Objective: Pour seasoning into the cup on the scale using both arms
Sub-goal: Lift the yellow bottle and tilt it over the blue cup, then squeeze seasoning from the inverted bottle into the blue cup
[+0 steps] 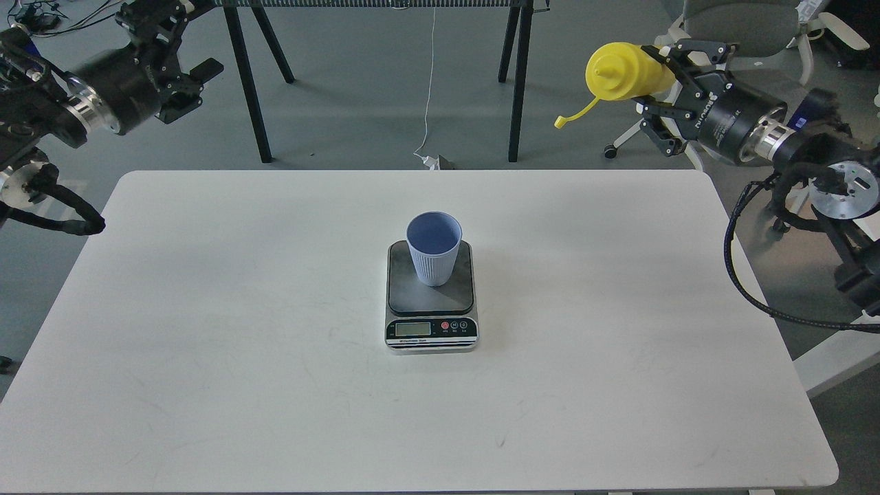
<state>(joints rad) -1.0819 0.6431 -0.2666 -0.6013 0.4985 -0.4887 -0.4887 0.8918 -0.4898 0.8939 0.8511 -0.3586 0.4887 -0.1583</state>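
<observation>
The light blue ribbed cup (434,248) stands upright on the dark platform of the scale (431,302) in the middle of the white table (240,309). My right gripper (663,75) is shut on the yellow seasoning bottle (627,71) and holds it high above the table's far right corner, tipped on its side with the nozzle pointing left. The tethered cap (561,122) hangs open below it. My left gripper (175,41) is open and empty, raised beyond the table's far left corner.
A grey office chair (749,27) stands behind the right arm. Black table legs (247,82) stand on the floor beyond the table, with a white cable (427,103) hanging between them. Another white table edge shows at the right.
</observation>
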